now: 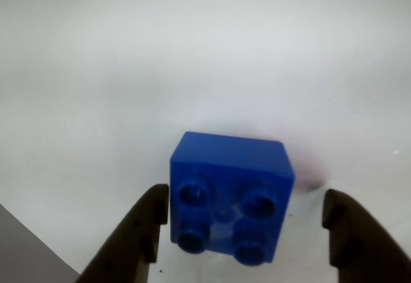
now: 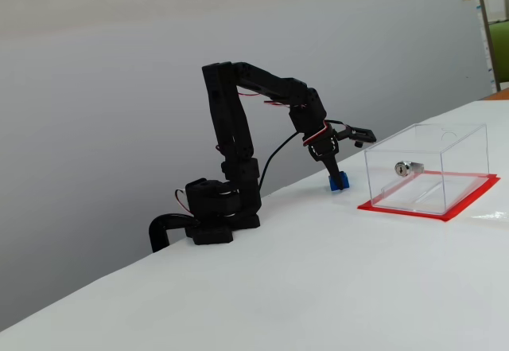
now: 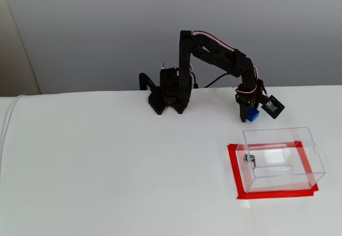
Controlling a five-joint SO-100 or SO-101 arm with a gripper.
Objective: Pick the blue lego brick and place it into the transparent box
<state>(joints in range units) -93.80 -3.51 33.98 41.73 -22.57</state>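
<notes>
The blue lego brick [image 1: 228, 190] lies on the white table with its studs facing the wrist camera. My gripper [image 1: 245, 196] is open and low over the table, one dark finger on each side of the brick. The left finger is at the brick's edge and the right finger stands apart from it. In both fixed views the brick [image 2: 337, 183] [image 3: 253, 115] sits at the gripper [image 2: 338, 176] [image 3: 249, 114], just beside the transparent box [image 2: 425, 152] [image 3: 280, 139]. The box stands within a red tape outline [image 2: 469, 196] [image 3: 235, 174] and carries a small silver lock part [image 2: 404, 168] [image 3: 249, 159].
The black arm base [image 2: 215, 216] [image 3: 168, 97] stands at the table's back edge by a grey wall. A white strip [image 3: 8, 118] runs along the table's left side. Shelving [image 2: 493, 25] shows at the far right.
</notes>
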